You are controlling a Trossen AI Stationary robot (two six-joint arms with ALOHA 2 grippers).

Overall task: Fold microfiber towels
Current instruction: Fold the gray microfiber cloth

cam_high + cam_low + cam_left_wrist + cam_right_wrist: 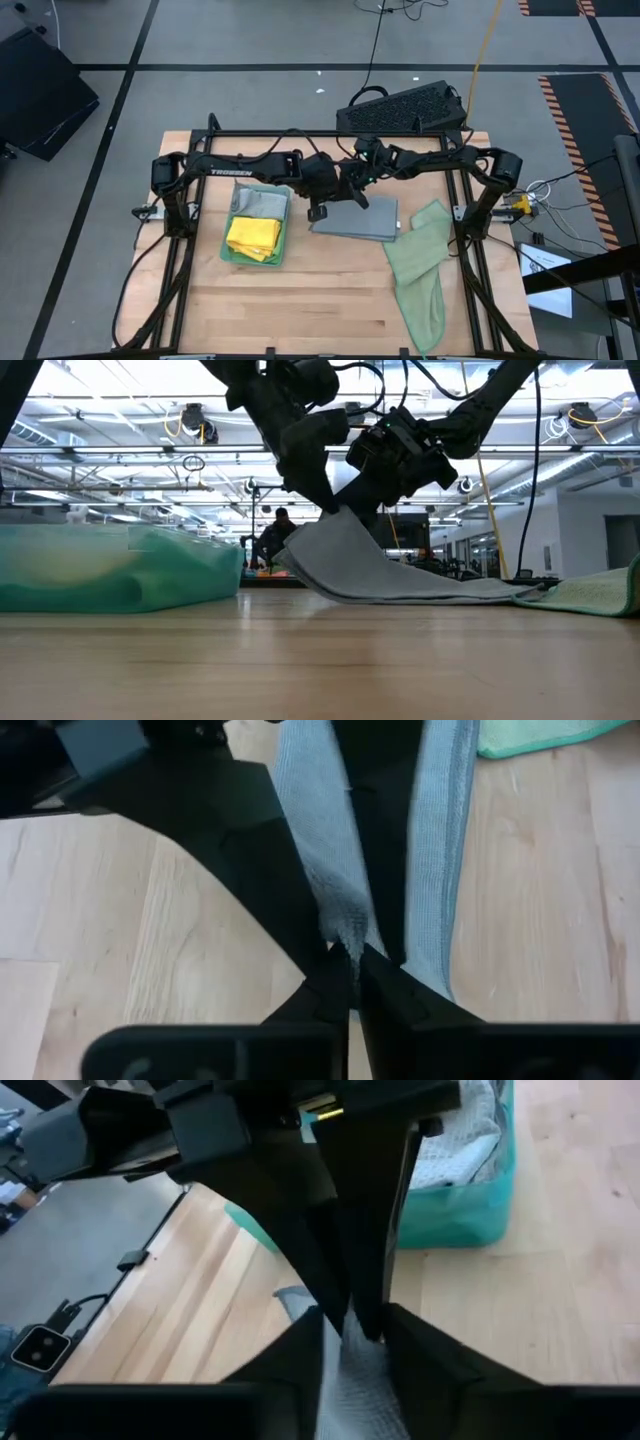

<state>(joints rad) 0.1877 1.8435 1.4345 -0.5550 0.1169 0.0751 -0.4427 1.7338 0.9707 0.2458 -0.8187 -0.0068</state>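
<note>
In the high view, the two wrists crowd together at centre frame and hide the far left part of the grey towel (352, 217), so the pinch itself cannot be made out there. The pale green towel (418, 268) runs off the bottom edge. In the low view, the teal bin (110, 568) is cut by the left edge and blurred; a person (272, 537) far behind is too small to describe.
</note>
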